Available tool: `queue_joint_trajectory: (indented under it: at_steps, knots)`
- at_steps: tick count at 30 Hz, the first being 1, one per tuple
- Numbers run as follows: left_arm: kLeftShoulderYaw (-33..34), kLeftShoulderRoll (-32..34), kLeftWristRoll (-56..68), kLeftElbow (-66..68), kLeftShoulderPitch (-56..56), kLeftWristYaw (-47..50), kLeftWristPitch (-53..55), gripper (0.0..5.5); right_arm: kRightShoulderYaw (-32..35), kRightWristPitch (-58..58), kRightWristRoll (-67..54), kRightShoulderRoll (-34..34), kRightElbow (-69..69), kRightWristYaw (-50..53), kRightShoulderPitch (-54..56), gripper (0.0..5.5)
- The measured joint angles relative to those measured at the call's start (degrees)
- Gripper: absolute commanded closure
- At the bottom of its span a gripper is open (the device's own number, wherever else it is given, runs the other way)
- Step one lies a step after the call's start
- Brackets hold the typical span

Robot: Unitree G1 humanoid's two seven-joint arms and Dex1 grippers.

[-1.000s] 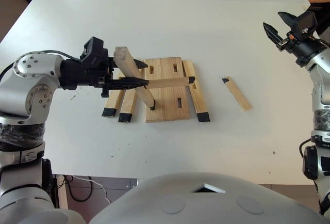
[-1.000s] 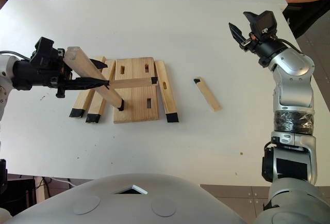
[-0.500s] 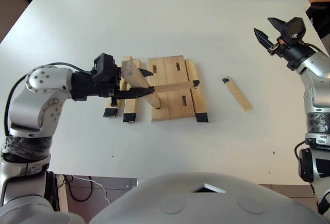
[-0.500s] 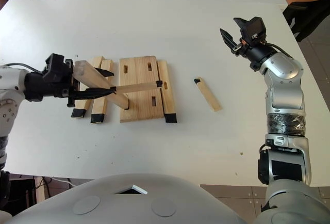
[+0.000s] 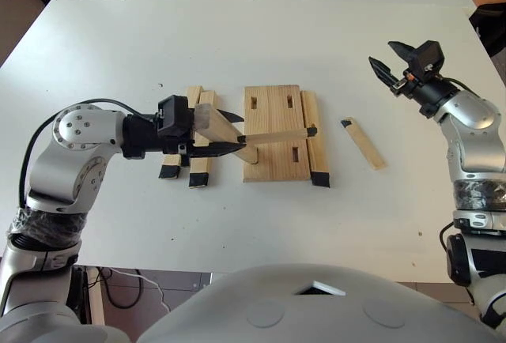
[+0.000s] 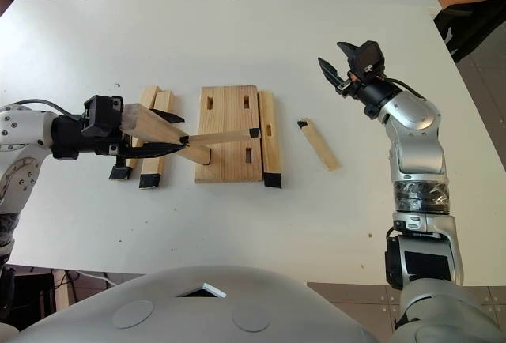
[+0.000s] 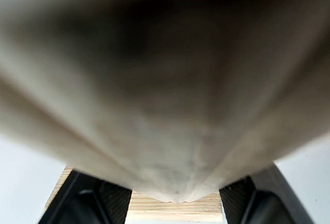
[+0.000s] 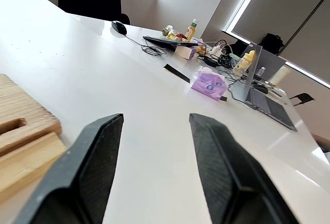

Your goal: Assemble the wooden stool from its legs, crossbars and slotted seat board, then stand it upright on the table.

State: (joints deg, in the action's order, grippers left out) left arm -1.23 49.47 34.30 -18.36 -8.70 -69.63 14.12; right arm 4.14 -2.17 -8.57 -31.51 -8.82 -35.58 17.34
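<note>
At centre left, the left end effector [image 5: 236,131] is clamped on a thick, tilted pale wooden leg [image 5: 215,124]. A thin crossbar [image 5: 277,134] runs from the leg across the flat slotted wooden seat board [image 5: 269,163]. Two black-tipped wooden legs [image 5: 199,171] lie on the white desk [image 5: 237,35] beneath it. A third leg [image 5: 318,157] lies beside the board's right edge. Right of centre lies a short loose wooden bar [image 5: 364,144]. At upper right, the right end effector [image 5: 381,52] hovers, fingers spread apart.
</note>
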Motion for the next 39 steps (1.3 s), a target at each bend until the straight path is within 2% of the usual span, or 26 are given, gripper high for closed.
queue_joint_trajectory:
  at_steps: [6, 12, 24, 25, 29, 32, 36, 39]
  knots:
    - [1.56, 5.19, 0.46, -3.43, 0.05, -0.03, 3.59, 3.46, 0.24, -1.07, -0.05, 1.30, 3.47, 2.17, -3.74, 3.14]
    - [0.84, 5.39, 0.40, -2.88, -0.20, -0.20, 3.67, 3.46, 0.17, -2.28, -0.07, 2.44, 5.41, 3.30, -5.69, 3.14]
    - [-1.48, 4.16, 0.28, 1.17, -0.20, 0.70, -3.70, 3.46, -0.33, -2.32, -0.05, 2.69, 3.14, 2.64, -3.34, 3.14]
    - [-1.51, 3.75, 0.27, 1.29, -0.35, 1.78, -3.13, 3.09, -0.33, -2.29, -0.04, 2.69, 3.14, 2.64, -3.31, 3.14]
    - [-1.43, 2.82, 0.86, 1.01, -0.37, 4.89, 4.76, 2.64, -0.28, -2.03, 0.08, 2.72, 2.33, 2.99, -3.30, 3.14]
    - [2.44, 2.31, 5.93, -2.92, -1.09, 6.92, 8.76, 2.17, -0.21, -1.59, 0.15, 2.96, 1.20, 3.40, -3.13, 3.14]
    - [5.36, 2.96, 7.12, -3.58, -1.76, 6.27, 10.80, 2.10, 0.68, -1.13, 0.15, 3.21, 1.59, 4.69, -3.71, 3.14]
    - [6.55, 6.62, 5.13, -2.14, 0.55, 1.92, 10.18, 2.10, 1.07, -1.04, 0.14, 3.34, 2.49, 5.85, -5.72, 3.14]
